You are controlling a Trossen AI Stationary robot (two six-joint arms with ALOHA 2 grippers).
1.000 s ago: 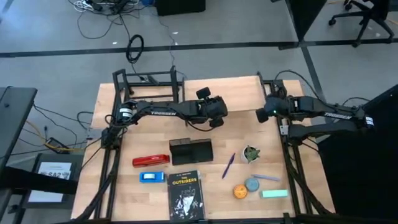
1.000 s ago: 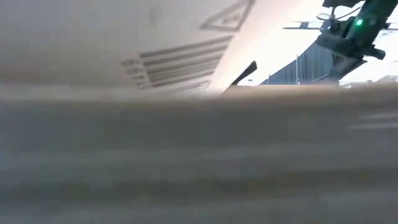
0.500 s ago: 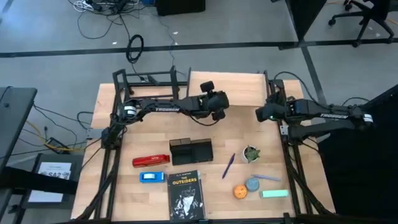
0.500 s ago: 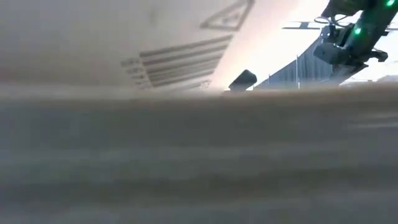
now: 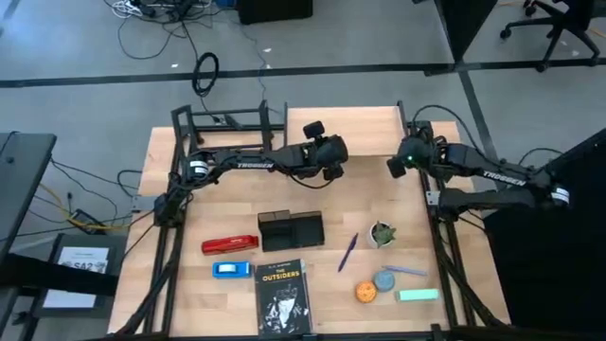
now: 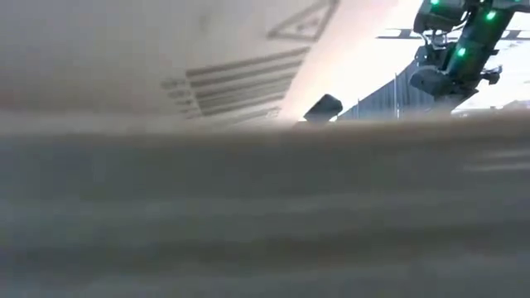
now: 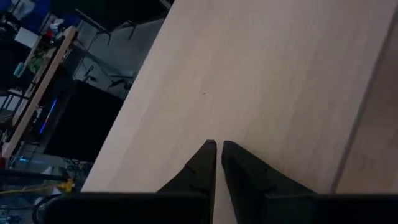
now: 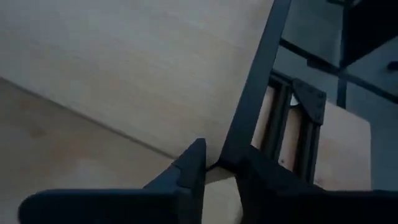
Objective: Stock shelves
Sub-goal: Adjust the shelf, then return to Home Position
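Light wooden plank shelf at table's 12 o'clock. Left gripper, fingers together, hovers above it; right gripper clamps its thin black metal leg. Reposition slowly, keeping plank level.

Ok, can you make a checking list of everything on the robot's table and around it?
Surface: wooden table, with things in the middle.
Job's things: plank shelf and black rack, both at the far edge.
Clutter: black organizer, red stapler, book, purple pen, small plant, orange ball.
Grippers: left gripper shut, above the plank shelf; right gripper at the shelf's black leg.
Cables: loose cables on the floor.
Surroundings: office chair.
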